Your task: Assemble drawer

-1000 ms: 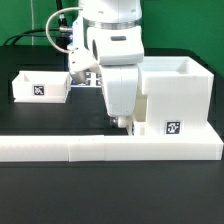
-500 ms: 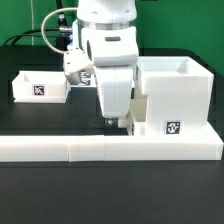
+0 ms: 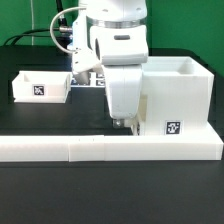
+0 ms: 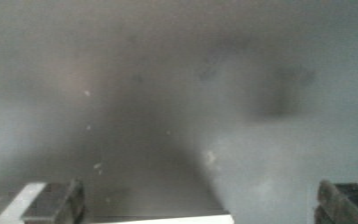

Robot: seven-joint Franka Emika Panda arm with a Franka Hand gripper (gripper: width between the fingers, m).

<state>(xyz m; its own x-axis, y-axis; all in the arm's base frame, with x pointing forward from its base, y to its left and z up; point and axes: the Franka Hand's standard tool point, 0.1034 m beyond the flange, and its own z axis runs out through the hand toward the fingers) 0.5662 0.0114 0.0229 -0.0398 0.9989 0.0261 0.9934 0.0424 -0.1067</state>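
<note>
The white arm (image 3: 115, 50) reaches down in the middle of the exterior view, with its gripper (image 3: 122, 123) low over the black table (image 3: 40, 125) and just beside the tall drawer housing (image 3: 178, 95). Whether it touches that box cannot be told from here. The housing stands at the exterior view's right, open at the top, with a square black-and-white tag (image 3: 172, 128) low on its front face. Its base sits right behind the long low white wall (image 3: 60, 150) that runs across the foreground. A smaller white tray (image 3: 40, 87) sits well apart at the exterior view's left, upright and open upward, and it too shows a tag (image 3: 38, 90) on its front. The wrist view is mostly a blurred grey surface very close to the lens, and little can be made out on it. The gripper (image 4: 202, 200) shows there only as two dark fingers (image 4: 51, 200) at opposite edges of the picture — spread wide, with nothing held between them.
</note>
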